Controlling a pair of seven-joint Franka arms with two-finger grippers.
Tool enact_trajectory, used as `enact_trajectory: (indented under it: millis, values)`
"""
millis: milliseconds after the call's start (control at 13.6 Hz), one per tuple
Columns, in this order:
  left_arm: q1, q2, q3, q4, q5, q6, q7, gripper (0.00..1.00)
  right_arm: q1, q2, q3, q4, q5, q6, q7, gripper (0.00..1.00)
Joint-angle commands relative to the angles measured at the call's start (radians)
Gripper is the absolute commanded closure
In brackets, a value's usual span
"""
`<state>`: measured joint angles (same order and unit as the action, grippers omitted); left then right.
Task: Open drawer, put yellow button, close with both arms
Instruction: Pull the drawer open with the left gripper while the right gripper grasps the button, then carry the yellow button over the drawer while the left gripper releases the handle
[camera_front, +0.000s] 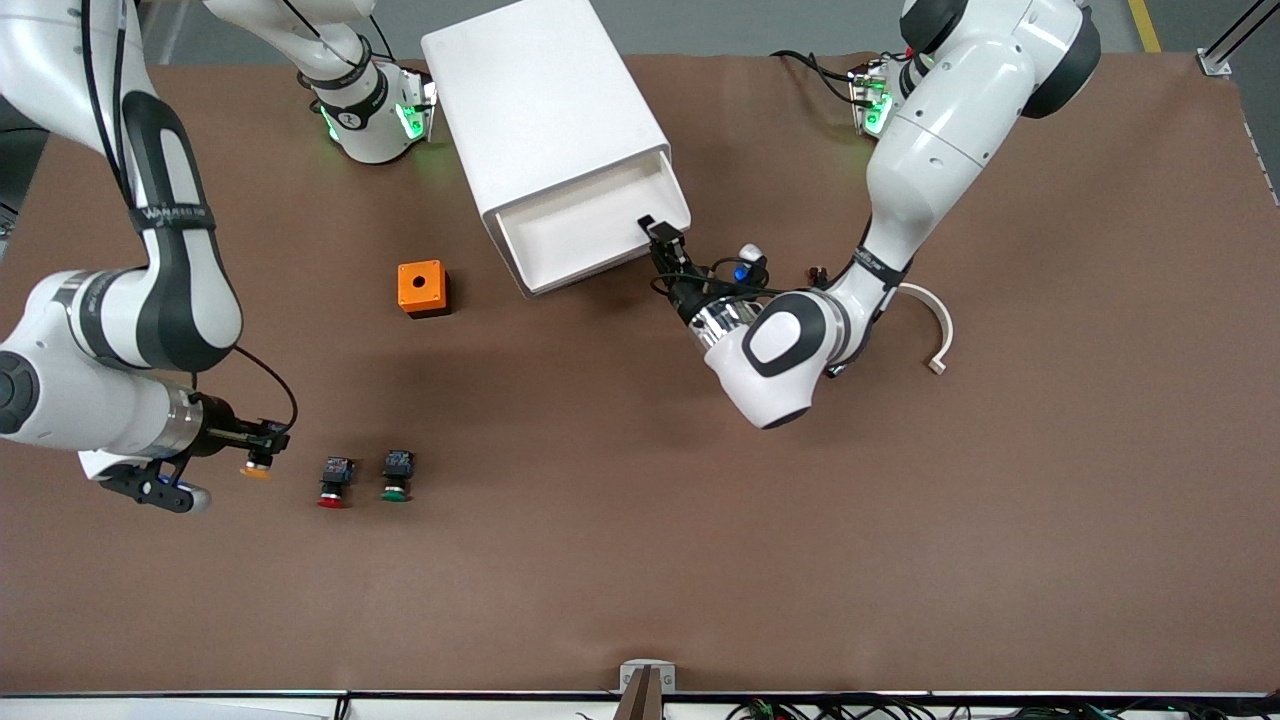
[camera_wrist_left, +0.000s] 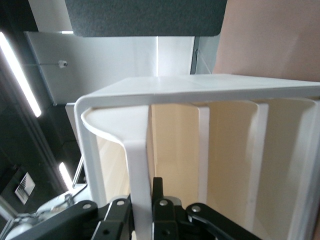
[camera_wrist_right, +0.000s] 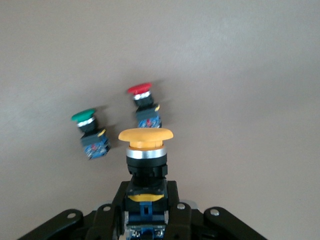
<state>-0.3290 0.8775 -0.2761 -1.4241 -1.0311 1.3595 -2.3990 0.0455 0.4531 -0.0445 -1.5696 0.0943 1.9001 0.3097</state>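
The white cabinet (camera_front: 540, 110) stands at the middle of the table with its uppermost drawer (camera_front: 585, 225) pulled out and empty. My left gripper (camera_front: 662, 238) is shut on the drawer's front wall at the corner toward the left arm's end. In the left wrist view the fingers (camera_wrist_left: 162, 212) pinch that white wall (camera_wrist_left: 137, 165). My right gripper (camera_front: 262, 447) is shut on the yellow button (camera_front: 256, 466), high over the table beside the red button. In the right wrist view the yellow cap (camera_wrist_right: 145, 136) sticks out past my right gripper (camera_wrist_right: 146, 200).
The red button (camera_front: 333, 482) and green button (camera_front: 397, 476) lie side by side on the table. They also show in the right wrist view, red (camera_wrist_right: 142, 100) and green (camera_wrist_right: 87, 127). An orange box (camera_front: 423, 288) sits between them and the cabinet. A curved white strip (camera_front: 935, 325) lies near the left arm.
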Motion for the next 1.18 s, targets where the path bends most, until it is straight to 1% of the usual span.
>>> enact_trajectory:
  millis: [0,147,367,441,514,588,661,735,808,882,1102]
  values:
    - [0.042,0.034,0.009,0.037,0.002,-0.002,0.015,0.89,0.066,-0.118,0.0,-0.055,0.01,-0.087,0.164,1.0]
    - [0.065,0.034,0.009,0.037,0.003,-0.002,0.015,0.88,0.149,-0.203,-0.001,-0.084,0.019,-0.144,0.325,1.0]
    - [0.079,0.034,0.009,0.037,0.006,-0.004,0.015,0.86,0.298,-0.316,-0.001,-0.194,0.059,-0.138,0.573,1.0]
    - [0.079,0.034,0.009,0.037,0.009,-0.004,0.015,0.83,0.342,-0.329,-0.001,-0.196,0.07,-0.142,0.642,1.0]
    - [0.08,0.034,0.009,0.037,0.008,-0.002,0.015,0.56,0.371,-0.333,0.0,-0.195,0.082,-0.15,0.714,1.0]
    - [0.082,0.034,0.009,0.039,0.008,-0.002,0.02,0.32,0.413,-0.336,0.0,-0.196,0.088,-0.151,0.776,1.0]
    - [0.082,0.034,0.009,0.054,0.008,-0.002,0.032,0.18,0.463,-0.337,-0.003,-0.198,0.088,-0.151,0.828,1.0]
    - [0.082,0.034,0.009,0.074,0.005,0.0,0.066,0.13,0.503,-0.333,-0.002,-0.198,0.088,-0.138,0.901,1.0]
    - [0.084,0.034,0.008,0.097,0.002,0.004,0.137,0.03,0.543,-0.33,-0.001,-0.196,0.088,-0.115,0.96,1.0]
    - [0.084,0.032,0.008,0.132,0.0,0.006,0.214,0.01,0.572,-0.33,-0.001,-0.198,0.088,-0.092,1.006,1.0]
    - [0.084,0.024,0.008,0.224,0.0,0.007,0.442,0.01,0.664,-0.326,-0.003,-0.199,0.084,-0.038,1.144,1.0]
